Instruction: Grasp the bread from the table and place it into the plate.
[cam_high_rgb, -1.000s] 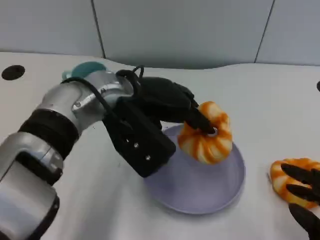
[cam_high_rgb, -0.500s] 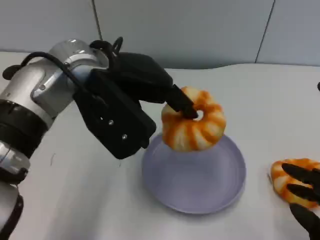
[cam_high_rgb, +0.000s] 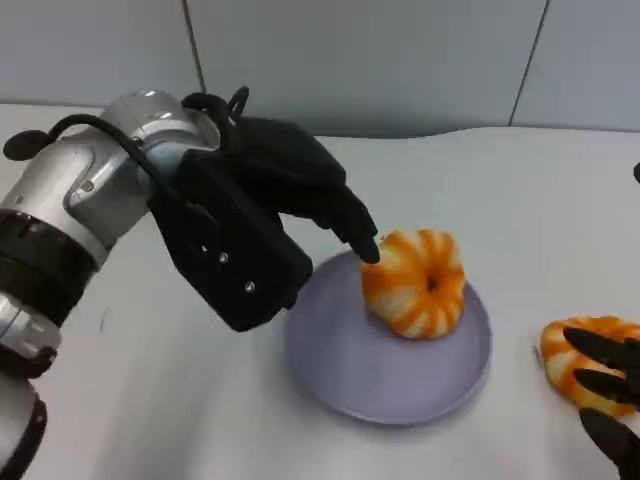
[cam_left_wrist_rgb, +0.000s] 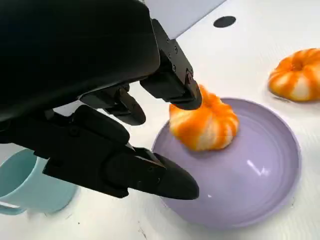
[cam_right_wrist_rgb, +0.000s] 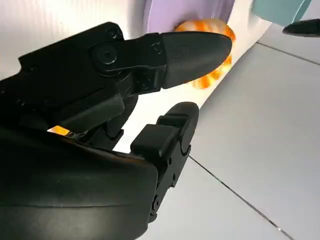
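Observation:
An orange-and-white striped ring bread (cam_high_rgb: 415, 285) sits in the lavender plate (cam_high_rgb: 380, 385), toward its far side. My left hand (cam_high_rgb: 300, 190) hovers just left of it with its fingers apart and one fingertip close to the bread's top. The left wrist view shows the bread (cam_left_wrist_rgb: 205, 125) resting in the plate (cam_left_wrist_rgb: 250, 190), free of the spread fingers of the left hand (cam_left_wrist_rgb: 100, 100). My right hand (cam_high_rgb: 605, 395) lies at the lower right, fingers spread over a second striped bread (cam_high_rgb: 570, 360) on the table.
A teal cup (cam_left_wrist_rgb: 30, 185) stands behind my left hand, left of the plate. The second bread (cam_left_wrist_rgb: 297, 80) lies on the white table to the plate's right. A black hole (cam_left_wrist_rgb: 224, 21) marks the tabletop further right.
My left hand has lowered the bread from above the plate into it and let go. Its fingers have closed a little. My right hand has stayed still.

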